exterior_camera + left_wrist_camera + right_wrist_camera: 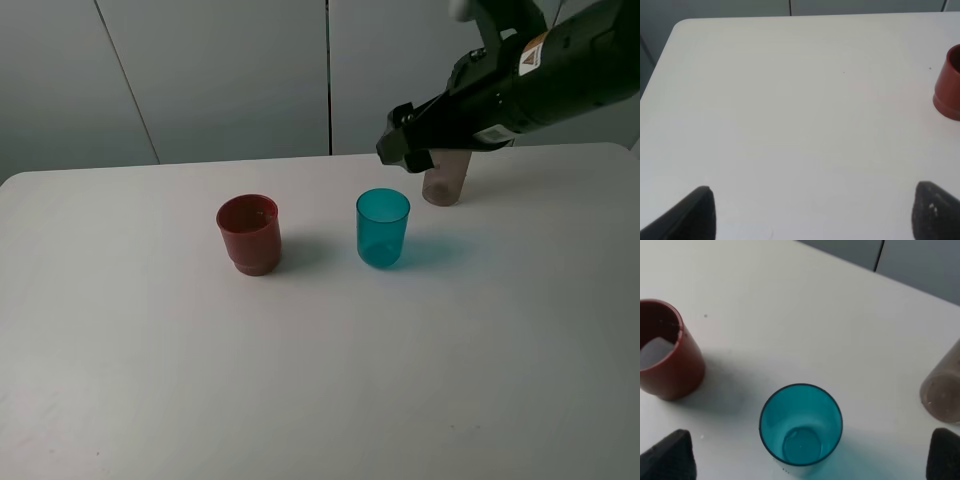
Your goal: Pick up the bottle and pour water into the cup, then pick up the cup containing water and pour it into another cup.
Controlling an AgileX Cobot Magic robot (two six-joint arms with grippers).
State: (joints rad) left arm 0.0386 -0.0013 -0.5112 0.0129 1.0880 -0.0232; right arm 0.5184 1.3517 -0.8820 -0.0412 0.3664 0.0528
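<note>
Jaws wide above teal cup (801, 427)

A smooth white rectangular table with rounded corners (150, 380) stands before a wall of pale grey flat panels (220, 80) split by thin dark seams.

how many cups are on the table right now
2. The opaque red plastic cup stands left of centre on the white table; the translucent teal plastic tumbler stands right of it, apart. Behind, a smoky grey-brown bottle, partly hidden by the arm, is no cup.
</note>
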